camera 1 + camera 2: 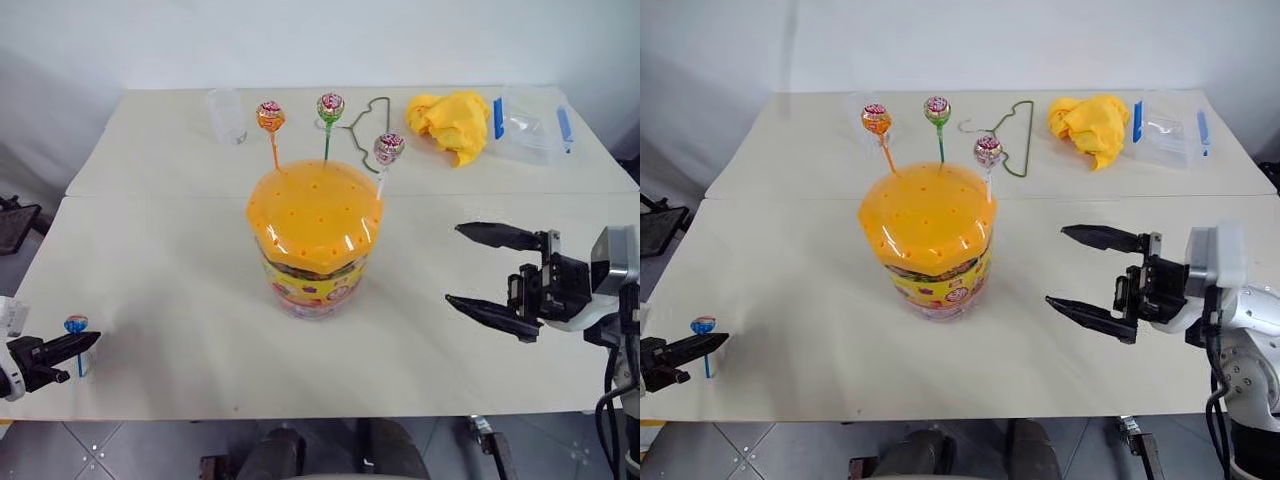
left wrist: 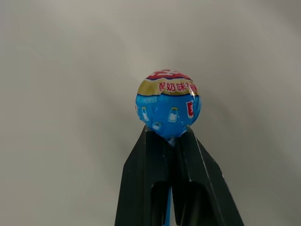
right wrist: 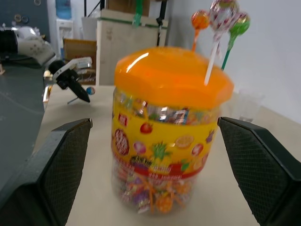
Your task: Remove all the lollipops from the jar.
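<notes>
one lollipop is out: the left gripper (image 1: 80, 343) is clamped on the blue-stick lollipop (image 1: 76, 324), well off to the jar's left, low over the table (image 1: 180, 290) near its front edge. i'd say the step in hand is setting this one down, so the next move calls for lowering it and letting go. three lollipops are left standing in the orange lid of the jar (image 1: 313, 232): the orange-stick lollipop (image 1: 270, 116), the green-stick lollipop (image 1: 330, 106) and the white-stick lollipop (image 1: 389, 148). the right gripper (image 1: 488, 268) waits to the jar's right, fingers spread wide and pointing at it, holding nothing.

the left wrist view shows the grip up close, both fingers (image 2: 146, 179) pinching the stick just under the blue candy ball. the right wrist view shows the jar's label and the sweets packed inside.
</notes>
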You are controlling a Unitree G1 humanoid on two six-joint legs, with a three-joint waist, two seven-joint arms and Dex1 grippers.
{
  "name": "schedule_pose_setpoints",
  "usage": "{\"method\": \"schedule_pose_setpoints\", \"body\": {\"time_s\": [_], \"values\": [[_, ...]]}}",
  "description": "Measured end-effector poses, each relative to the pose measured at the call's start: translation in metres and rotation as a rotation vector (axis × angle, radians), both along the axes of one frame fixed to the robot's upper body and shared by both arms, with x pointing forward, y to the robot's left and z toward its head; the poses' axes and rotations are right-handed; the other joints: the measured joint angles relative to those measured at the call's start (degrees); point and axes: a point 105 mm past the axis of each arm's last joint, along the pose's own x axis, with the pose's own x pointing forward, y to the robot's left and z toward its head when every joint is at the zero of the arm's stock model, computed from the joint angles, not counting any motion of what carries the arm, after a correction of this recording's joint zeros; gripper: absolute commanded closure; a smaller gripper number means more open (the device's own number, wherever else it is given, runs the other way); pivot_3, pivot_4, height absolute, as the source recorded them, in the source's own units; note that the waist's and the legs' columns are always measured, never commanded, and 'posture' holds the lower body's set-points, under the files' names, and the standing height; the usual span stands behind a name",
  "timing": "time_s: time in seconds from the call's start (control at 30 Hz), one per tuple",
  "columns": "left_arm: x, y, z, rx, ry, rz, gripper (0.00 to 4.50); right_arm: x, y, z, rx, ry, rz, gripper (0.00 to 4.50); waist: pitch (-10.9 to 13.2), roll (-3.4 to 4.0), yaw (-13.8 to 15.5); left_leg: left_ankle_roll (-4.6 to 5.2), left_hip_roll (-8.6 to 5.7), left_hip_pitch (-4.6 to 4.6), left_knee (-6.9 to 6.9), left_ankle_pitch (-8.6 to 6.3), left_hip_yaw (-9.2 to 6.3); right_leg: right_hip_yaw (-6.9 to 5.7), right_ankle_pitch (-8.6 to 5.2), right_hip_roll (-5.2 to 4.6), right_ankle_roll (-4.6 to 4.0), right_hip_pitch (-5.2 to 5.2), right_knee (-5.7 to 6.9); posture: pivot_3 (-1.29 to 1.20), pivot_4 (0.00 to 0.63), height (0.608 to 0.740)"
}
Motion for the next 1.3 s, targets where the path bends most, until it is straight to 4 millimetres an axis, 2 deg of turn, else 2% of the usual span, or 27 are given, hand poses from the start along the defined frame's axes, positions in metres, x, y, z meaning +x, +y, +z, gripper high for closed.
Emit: {"method": "schedule_pose_setpoints", "body": {"time_s": [0.03,0.27,0.4,0.53,0.6,0.67,0.8,0.9,0.93,1.03,1.07,1.2,1.3], "values": [[0.001,-0.004,0.0,-0.005,-0.01,-0.007,3.92,0.001,-0.002,-0.002,-0.002,0.007,-0.006,0.0,0.0,0.0,0.0,-0.01,0.02,0.01,-0.01,0.0,0.0,-0.02,0.0,0.01,-0.01,0.0,0.01,0.0,0.15,0.74],[0.007,-0.013,0.002,-0.005,-0.05,-0.052,1.84,0.004,-0.006,-0.007,-0.013,0.025,-0.014,0.0,0.0,0.05,-0.1,-0.04,0.02,0.02,0.01,0.01,0.0,-0.04,0.0,0.02,-0.04,-0.02,0.07,0.0,0.15,0.74],[0.006,-0.003,0.005,0.005,-0.1,-0.044,0.75,0.003,-0.01,-0.009,-0.009,0.036,-0.034,0.0,0.0,0.05,-0.6,-0.06,0.05,0.01,0.0,0.02,0.0,-0.05,0.0,0.04,-0.05,-0.06,0.1,0.0,0.15,0.74],[-0.002,0.012,0.023,0.031,-0.181,-0.113,0.75,0.002,-0.02,0.002,0.039,0.014,-0.081,0.0,0.0,0.02,-1.0,-0.06,0.06,-0.01,-0.01,-0.01,0.05,-0.05,0.0,0.05,-0.06,-0.1,0.05,0.0,0.15,0.74],[-0.004,0.021,0.04,0.069,-0.274,-0.13,0.75,0.002,-0.024,0.008,0.068,0.005,-0.105,0.0,0.0,0.03,-1.0,-0.05,0.06,-0.01,-0.04,-0.02,0.07,-0.05,0.0,0.04,-0.06,-0.1,0.03,0.0,0.15,0.74],[0.0,0.023,0.064,0.078,-0.405,-0.163,0.75,0.001,-0.031,0.016,0.103,-0.016,-0.144,0.0,0.0,0.02,-0.8,-0.05,0.06,-0.05,-0.03,-0.02,0.05,-0.07,0.0,0.04,-0.06,-0.1,0.01,0.0,0.15,0.74],[0.031,-0.021,0.127,0.024,-0.671,-0.338,0.04,-0.007,-0.032,0.029,0.149,-0.031,-0.173,0.0,0.0,-0.02,0.7,-0.03,0.02,-0.11,0.1,-0.01,-0.15,-0.2,0.04,-0.03,-0.06,0.0,-0.02,0.0,0.15,0.74],[0.06,-0.075,0.16,-0.07,-0.811,-0.504,0.04,-0.007,-0.033,0.032,0.169,-0.038,-0.196,0.0,0.0,0.02,1.2,0.03,-0.07,-0.02,0.13,0.03,-0.14,-0.2,0.13,-0.05,0.01,0.14,-0.02,0.0,0.15,0.74],[0.074,-0.103,0.169,-0.114,-0.845,-0.586,0.04,-0.007,-0.033,0.033,0.177,-0.042,-0.205,0.0,0.0,0.0,1.2,0.03,-0.07,-0.02,0.17,0.04,-0.13,-0.2,0.17,-0.03,0.02,0.16,-0.01,0.0,0.15,0.74],[0.099,-0.163,0.188,-0.193,-0.88,-0.763,0.04,-0.004,-0.031,0.04,0.198,-0.062,-0.213,0.0,0.0,-0.06,0.7,0.04,-0.06,-0.06,0.22,0.06,-0.01,-0.19,0.24,0.06,0.04,0.08,0.12,0.0,0.15,0.74],[0.103,-0.176,0.193,-0.201,-0.877,-0.798,0.04,-0.004,-0.03,0.043,0.203,-0.071,-0.212,0.0,0.0,-0.08,0.2,0.03,-0.02,-0.06,0.21,0.06,0.09,-0.2,0.24,0.13,0.05,0.01,0.14,0.0,0.15,0.74],[0.122,-0.211,0.202,-0.247,-0.856,-0.868,0.04,-0.003,-0.029,0.048,0.229,-0.069,-0.224,0.0,0.0,-0.08,-1.7,0.03,-0.01,-0.07,0.08,0.03,0.22,-0.16,0.24,0.28,0.05,-0.25,0.2,0.0,0.15,0.74],[0.124,-0.222,0.198,-0.277,-0.811,-0.912,0.04,-0.006,-0.024,0.051,0.233,-0.079,-0.214,0.0,0.0,-0.08,-2.5,0.0,0.06,-0.07,0.08,0.01,0.21,-0.08,0.24,0.4,0.06,-0.3,0.18,0.0,0.15,0.74]]}}
